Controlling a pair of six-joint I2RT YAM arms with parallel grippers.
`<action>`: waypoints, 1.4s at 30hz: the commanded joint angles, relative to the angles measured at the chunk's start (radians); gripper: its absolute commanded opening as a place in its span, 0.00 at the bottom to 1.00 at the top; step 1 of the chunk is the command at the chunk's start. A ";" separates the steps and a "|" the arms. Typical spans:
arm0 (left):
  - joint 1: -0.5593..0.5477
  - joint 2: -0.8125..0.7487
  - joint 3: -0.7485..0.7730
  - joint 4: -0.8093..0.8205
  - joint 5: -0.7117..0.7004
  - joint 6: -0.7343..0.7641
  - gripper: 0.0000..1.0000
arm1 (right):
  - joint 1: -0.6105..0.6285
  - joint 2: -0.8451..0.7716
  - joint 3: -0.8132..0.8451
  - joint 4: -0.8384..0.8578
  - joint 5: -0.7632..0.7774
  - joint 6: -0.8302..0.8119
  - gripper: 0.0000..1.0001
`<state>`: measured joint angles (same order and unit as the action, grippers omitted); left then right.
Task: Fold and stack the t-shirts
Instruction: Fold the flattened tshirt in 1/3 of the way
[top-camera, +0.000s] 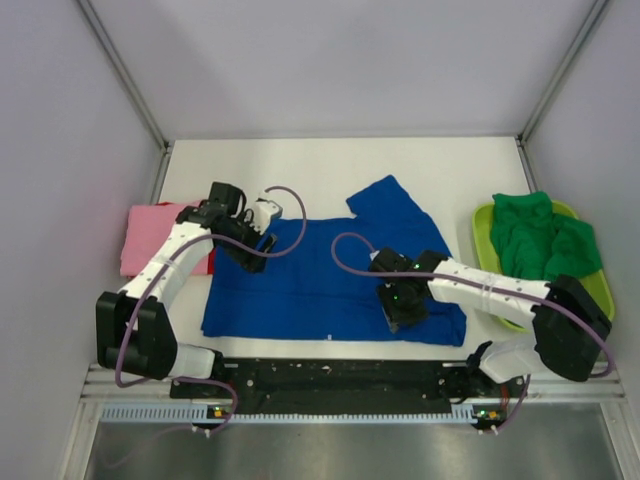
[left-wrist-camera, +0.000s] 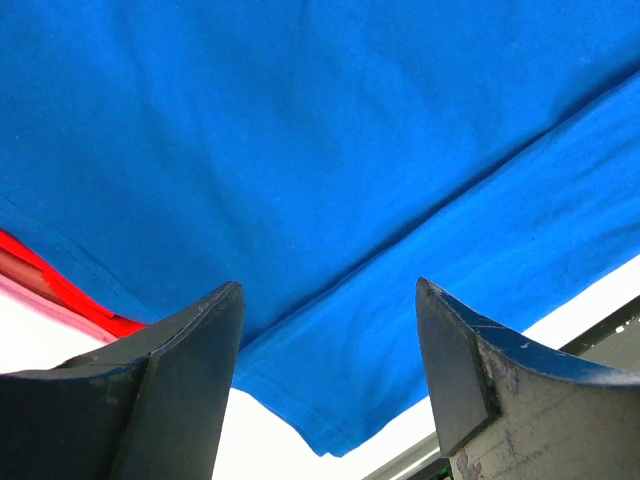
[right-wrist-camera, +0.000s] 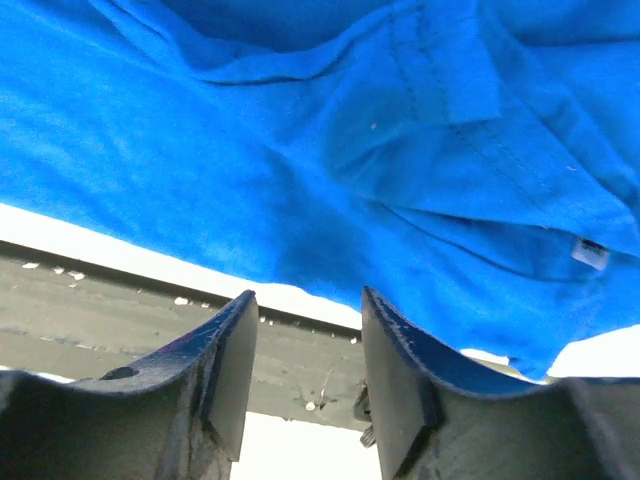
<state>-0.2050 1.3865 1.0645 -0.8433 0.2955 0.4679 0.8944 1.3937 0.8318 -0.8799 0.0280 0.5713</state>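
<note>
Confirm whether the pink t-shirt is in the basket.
No, the pink t-shirt lies on the table at far left, while the basket at right holds green t-shirts.

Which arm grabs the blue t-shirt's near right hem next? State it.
Right: the right gripper hovers open over that blue t-shirt hem; the left gripper is over the shirt's far left part.

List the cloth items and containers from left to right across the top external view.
pink t-shirt → blue t-shirt → lime-green basket, holding the green t-shirts
</note>
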 joint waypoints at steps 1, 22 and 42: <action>-0.004 -0.024 -0.020 0.024 -0.006 0.017 0.73 | -0.035 -0.136 0.142 -0.051 0.105 0.016 0.48; -0.004 -0.058 -0.075 0.047 -0.052 0.003 0.73 | -0.233 0.137 0.150 0.124 0.085 -0.013 0.30; -0.004 -0.067 -0.089 0.047 -0.071 0.012 0.73 | -0.184 0.375 0.404 0.314 0.196 -0.269 0.00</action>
<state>-0.2050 1.3437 0.9833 -0.8143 0.2268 0.4732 0.6804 1.7092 1.1507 -0.6441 0.1761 0.3786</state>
